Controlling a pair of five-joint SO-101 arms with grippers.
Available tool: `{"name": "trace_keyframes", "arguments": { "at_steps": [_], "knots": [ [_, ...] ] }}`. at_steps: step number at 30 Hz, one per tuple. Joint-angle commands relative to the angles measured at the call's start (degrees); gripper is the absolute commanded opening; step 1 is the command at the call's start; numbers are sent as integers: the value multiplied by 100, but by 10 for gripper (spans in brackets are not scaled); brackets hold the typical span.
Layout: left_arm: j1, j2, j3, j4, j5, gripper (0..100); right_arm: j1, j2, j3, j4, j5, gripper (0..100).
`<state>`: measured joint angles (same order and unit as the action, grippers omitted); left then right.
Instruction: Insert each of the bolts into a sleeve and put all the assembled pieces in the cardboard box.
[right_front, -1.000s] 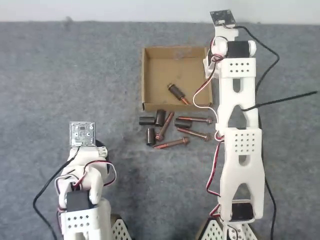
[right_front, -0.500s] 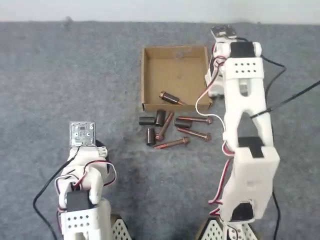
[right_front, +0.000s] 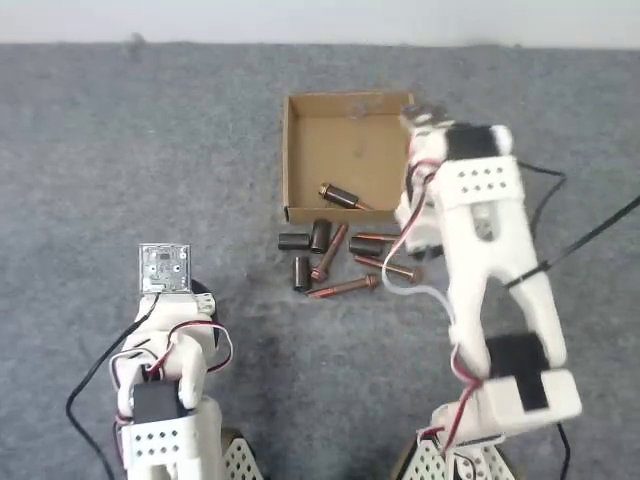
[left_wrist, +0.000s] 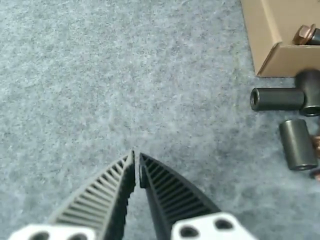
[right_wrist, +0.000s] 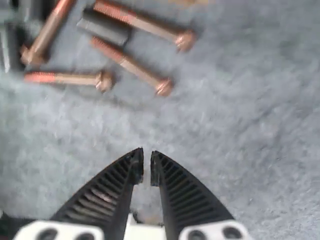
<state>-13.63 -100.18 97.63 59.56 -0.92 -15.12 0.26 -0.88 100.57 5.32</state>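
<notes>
Your right gripper (right_wrist: 145, 162) is pressed together and empty, so spread it, then straddle the nearest bolt (right_wrist: 129, 65) mid-shank, square across it

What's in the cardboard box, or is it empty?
Not empty: one assembled piece lies inside the cardboard box, near its front wall.

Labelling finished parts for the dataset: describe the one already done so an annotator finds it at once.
Find the cardboard box at the far side of the grey mat. By its near wall lies the assembled piece, a copper bolt wearing a black sleeve. It alone is in the box; the loose bolts and sleeves lie outside.
</notes>
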Motion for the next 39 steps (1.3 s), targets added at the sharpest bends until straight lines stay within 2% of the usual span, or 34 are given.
{"name": "trace_keyframes", "arguments": {
  "at_steps": [1, 8, 13, 15, 19, 24, 27, 30, 39],
  "knots": [
    [-9, -88, -84, -105, -35, 12, -549, -840, 501, 207, -44, 6],
    [-9, -88, -84, -105, -35, 12, -1543, -2070, 1512, -259, -26, 6],
    [-18, -88, -84, -105, -35, 12, -1833, -2571, 2268, -840, 9, 6],
    [-18, -88, -84, -105, -35, 12, -1833, -2554, 2558, -1156, 431, 7],
    [-18, -88, -84, -105, -35, 12, -1789, -2413, 2919, -1719, 1916, 7],
    [-26, -88, -84, -105, -35, 12, -1525, -2396, 3086, -2730, 2822, 7],
    [-26, -88, -84, -97, -35, 12, -1429, -2387, 3121, -3116, 3657, 57],
    [-35, -88, -84, -97, -35, 12, -1420, -2378, 3279, -3512, 3727, 110],
    [-18, -88, -84, -97, -35, 12, -1429, -1974, 3587, -4558, 3736, 115]
  ]
}}
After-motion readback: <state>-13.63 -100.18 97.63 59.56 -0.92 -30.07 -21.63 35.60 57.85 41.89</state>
